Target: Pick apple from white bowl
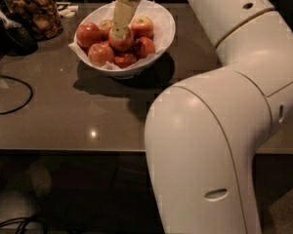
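**End effector low over the apple in the white bowl**

The robot's white arm (219, 130) fills the right half of the view, its thick elbow in the foreground and its upper link rising toward the top edge. Beneath it runs the dark grey bench (63, 116), glossy, with small spots of reflected light near its front edge.

The white bowl (168, 28) stands at the back of the bench, left of the arm, and casts a wide shadow toward the front. A crinkled paper lining (75, 48) pokes over its left rim. A glass jar (36, 13) of brown snacks stands well to the left of the bowl, at the back corner. A black cable (10, 94) loops across the bench's left side.

Inside the bowl lies a heap of other apples (88, 33), red and closely packed. The apple (123, 42), red-orange, sits at the middle of the heap, touching its neighbours.

The end effector (119, 30) reaches down from the top edge into the bowl, its pale tip lying over the upper face of the apple. Whether it is spread or pinching the fruit, I cannot tell.
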Motion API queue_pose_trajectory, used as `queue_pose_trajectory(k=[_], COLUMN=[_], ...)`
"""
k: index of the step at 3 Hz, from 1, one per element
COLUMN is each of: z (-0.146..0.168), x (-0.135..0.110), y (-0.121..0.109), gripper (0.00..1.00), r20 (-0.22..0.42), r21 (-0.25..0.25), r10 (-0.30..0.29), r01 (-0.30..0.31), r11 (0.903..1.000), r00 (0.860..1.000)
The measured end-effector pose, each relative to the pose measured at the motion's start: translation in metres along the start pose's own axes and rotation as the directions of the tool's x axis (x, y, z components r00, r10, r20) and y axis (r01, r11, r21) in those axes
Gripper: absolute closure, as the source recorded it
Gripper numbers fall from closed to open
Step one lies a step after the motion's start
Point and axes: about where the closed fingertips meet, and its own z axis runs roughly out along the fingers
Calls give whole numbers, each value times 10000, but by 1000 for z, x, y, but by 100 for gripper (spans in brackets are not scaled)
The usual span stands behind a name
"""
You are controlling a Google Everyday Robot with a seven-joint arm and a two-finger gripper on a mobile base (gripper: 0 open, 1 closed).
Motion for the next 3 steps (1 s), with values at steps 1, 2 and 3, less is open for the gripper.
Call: queue_pose_trajectory(k=[1, 2, 3], z=[7, 15, 22], x=[-1, -1, 0], y=[-3, -6, -8], gripper=[30, 31, 31], r20=[-66, -152, -207], r21=[-59, -137, -208], r10=[3, 79, 156], r01=[-3, -81, -160], r11=[10000, 9999, 9997], r00=[10000, 9999, 9997])
